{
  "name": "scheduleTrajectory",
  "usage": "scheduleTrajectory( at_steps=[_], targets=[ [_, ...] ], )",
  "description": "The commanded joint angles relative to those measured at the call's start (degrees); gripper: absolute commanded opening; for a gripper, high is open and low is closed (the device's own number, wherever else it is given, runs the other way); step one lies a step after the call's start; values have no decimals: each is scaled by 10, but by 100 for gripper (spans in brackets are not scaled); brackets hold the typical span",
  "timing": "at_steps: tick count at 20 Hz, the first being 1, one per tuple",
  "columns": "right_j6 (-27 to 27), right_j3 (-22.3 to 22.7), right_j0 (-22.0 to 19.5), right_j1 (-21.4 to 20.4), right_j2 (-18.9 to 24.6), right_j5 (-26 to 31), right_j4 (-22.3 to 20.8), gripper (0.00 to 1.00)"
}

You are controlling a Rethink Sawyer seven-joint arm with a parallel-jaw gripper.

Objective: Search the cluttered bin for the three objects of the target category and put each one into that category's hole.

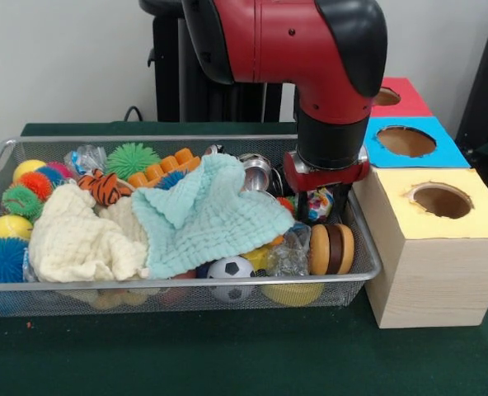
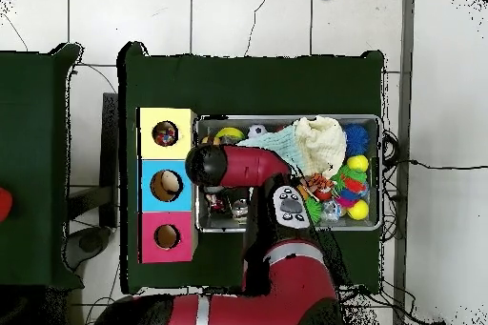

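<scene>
end effector (image 1: 322,202) fingers hidden among toys, soccer ball (image 1: 230,273) mostly uncovered beside cloth (image 1: 207,216)

We see a green table (image 1: 227,355). On it sits the wire bin (image 1: 186,289), touching the wooden boxes (image 1: 429,264) to its right.

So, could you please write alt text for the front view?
A red and black robot arm reaches down into the right end of a wire mesh bin crammed with balls, toys and two cloths. Beside the bin stand yellow, blue and red boxes, each with a round hole on top.
</scene>
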Motion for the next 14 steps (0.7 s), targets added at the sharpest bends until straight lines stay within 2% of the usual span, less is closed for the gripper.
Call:
scheduleTrajectory(
  at_steps=[1,3,9,12,14],
  targets=[
    [58,-19,20,39,9,150,-4,100],
    [55,-9,18,29,10,167,-2,100],
    [60,-21,23,38,10,207,-3,100],
    [66,-25,26,44,8,189,-7,100],
    [69,-11,20,48,15,144,-5,100]
  ],
)
